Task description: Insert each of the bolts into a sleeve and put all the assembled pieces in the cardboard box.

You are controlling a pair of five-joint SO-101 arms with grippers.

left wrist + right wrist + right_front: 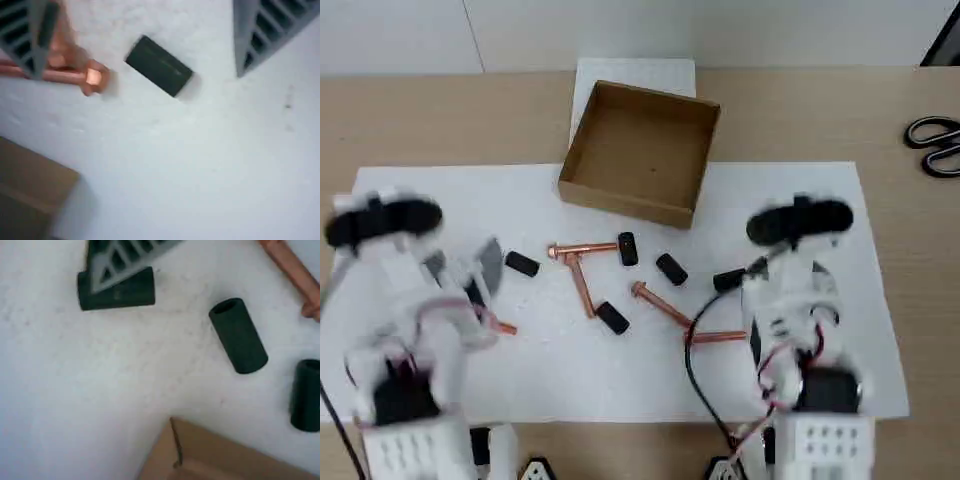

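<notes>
Several copper bolts [585,249] and black sleeves [627,249] lie loose on the white sheet [620,370], in front of the empty cardboard box [640,150]. My left gripper [485,275] hangs open over the sheet's left part. One black sleeve [159,66] lies between its fingers [265,30], and a bolt [65,72] lies under the other finger. My right gripper [740,280] is open at the right, one finger [125,260] over a sleeve [117,290] on the sheet. Two more sleeves [238,335] and a bolt [295,275] lie beyond it.
Scissors [932,145] lie on the bare table at the far right. A white sheet [635,75] shows behind the box. A box corner shows in the left wrist view [25,190] and the right wrist view [215,455].
</notes>
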